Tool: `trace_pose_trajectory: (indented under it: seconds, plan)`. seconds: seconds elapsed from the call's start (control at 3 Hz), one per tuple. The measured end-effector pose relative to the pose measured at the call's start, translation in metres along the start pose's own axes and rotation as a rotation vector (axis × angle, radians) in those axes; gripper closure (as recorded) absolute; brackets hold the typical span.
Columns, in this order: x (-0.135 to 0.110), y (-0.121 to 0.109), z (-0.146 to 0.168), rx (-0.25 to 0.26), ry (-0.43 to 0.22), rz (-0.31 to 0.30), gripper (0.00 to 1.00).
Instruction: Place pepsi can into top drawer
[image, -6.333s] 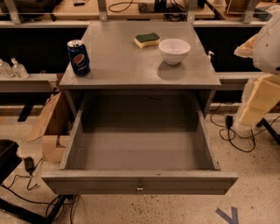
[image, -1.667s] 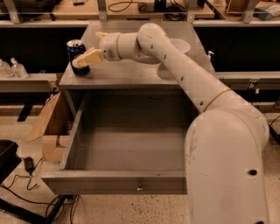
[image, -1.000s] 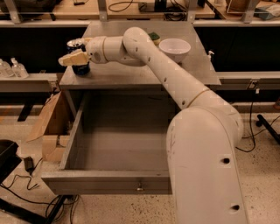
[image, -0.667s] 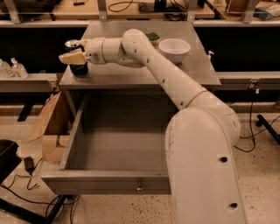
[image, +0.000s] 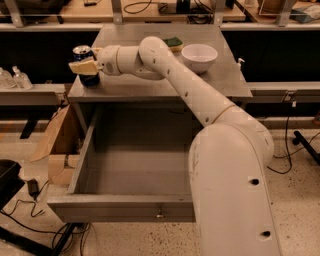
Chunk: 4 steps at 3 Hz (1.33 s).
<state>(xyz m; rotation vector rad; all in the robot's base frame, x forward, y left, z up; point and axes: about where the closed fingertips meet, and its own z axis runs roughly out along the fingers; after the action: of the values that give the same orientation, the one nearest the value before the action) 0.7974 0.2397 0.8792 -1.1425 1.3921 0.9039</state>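
Observation:
The pepsi can (image: 85, 62) stands upright at the front left corner of the grey tabletop (image: 150, 87). My gripper (image: 85, 67) reaches in from the right and is closed around the can's middle. One tan finger (image: 81, 67) lies across the can's front; the other is hidden behind it. The top drawer (image: 135, 170) below the tabletop is pulled fully open, and its visible floor is bare. Its front panel has a small knob (image: 160, 215). My white arm (image: 225, 150) covers the drawer's right side.
A white bowl (image: 199, 57) and a green sponge (image: 175, 43) sit on the tabletop at the back right. A cardboard box (image: 57, 150) stands on the floor left of the drawer. Clear bottles (image: 12, 79) stand on a low shelf at the far left.
The arm swung in from the right over the tabletop to the can, and the gripper settled around it. In the last second it has hardly moved.

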Motion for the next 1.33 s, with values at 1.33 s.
trace_pose_trajectory:
  seconds: [1.33]
  plan:
    - [-0.0021,-0.0001,-0.0003,0.000,0.000,0.000,1.00]
